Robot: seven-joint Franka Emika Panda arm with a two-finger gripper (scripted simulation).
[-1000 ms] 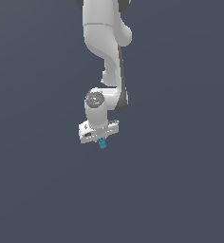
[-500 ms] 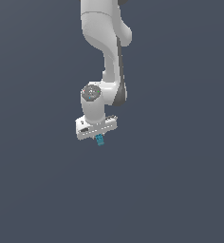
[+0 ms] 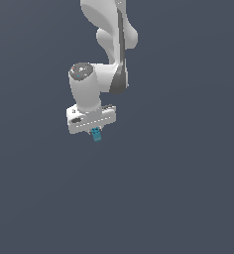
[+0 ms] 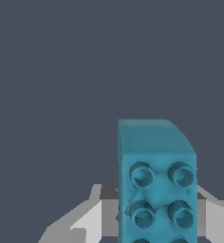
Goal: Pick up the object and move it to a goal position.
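Note:
The object is a tiny teal-blue oblong block (image 3: 96, 134) with studs, hanging just below the white hand of my arm in the exterior view. My gripper (image 3: 95, 132) is shut on it and holds it in the air, well above the grey floor. In the wrist view the block (image 4: 156, 180) fills the near part of the picture, its studded face toward the camera, with grey and white fingers (image 4: 92, 216) on either side of it. No goal marker shows in either view.
The white arm (image 3: 109, 34) comes down from the top of the exterior view. A plain dark grey-blue ground (image 3: 178, 198) lies all around.
My arm has carried the block up and toward the exterior view's left. The grip on the block has not changed.

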